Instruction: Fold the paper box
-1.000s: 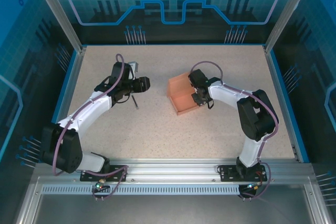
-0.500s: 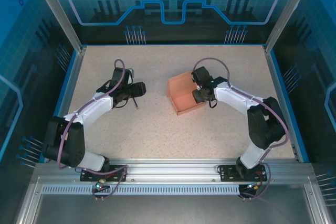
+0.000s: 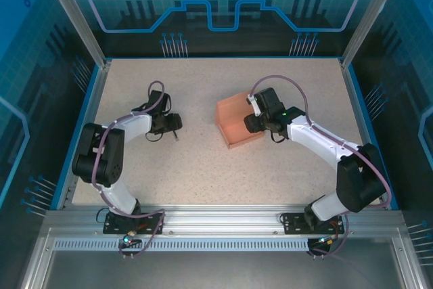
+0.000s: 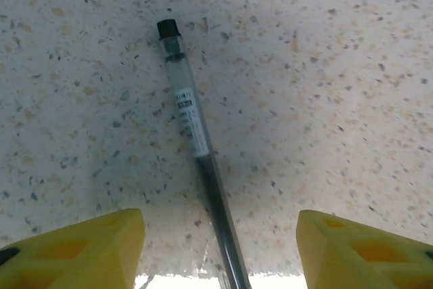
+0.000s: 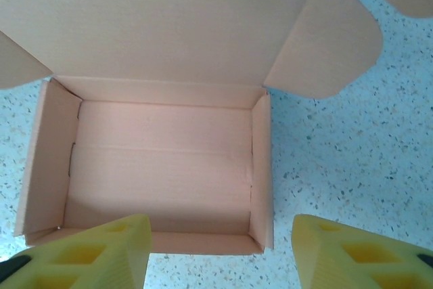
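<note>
On the speckled worktop, the paper box sits open right of centre. The right tool, spread and empty, hovers at its right edge, nearer than the spread left tool.

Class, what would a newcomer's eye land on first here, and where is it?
The salmon-pink paper box stands out first: open-topped, lid flap up, right of the table's middle, with the right arm's open jaws close by. Next, a clear pen lies on the speckled surface between the left arm's open jaws.
</note>
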Action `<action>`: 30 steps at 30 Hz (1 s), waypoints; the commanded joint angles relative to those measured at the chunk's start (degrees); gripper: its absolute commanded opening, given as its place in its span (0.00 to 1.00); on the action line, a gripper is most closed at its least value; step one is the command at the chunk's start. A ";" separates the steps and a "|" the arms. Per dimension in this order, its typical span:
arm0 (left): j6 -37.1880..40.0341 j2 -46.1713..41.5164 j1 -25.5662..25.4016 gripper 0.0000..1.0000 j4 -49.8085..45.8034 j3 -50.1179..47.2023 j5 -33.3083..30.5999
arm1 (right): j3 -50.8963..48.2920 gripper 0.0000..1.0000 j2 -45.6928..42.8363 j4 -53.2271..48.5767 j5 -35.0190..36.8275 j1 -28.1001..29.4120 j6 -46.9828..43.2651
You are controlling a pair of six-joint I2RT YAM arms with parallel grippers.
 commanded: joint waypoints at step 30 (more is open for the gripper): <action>1.53 11.30 -2.14 0.27 -16.97 13.55 -3.81 | -3.01 0.58 -0.22 6.83 -3.62 -0.06 -5.12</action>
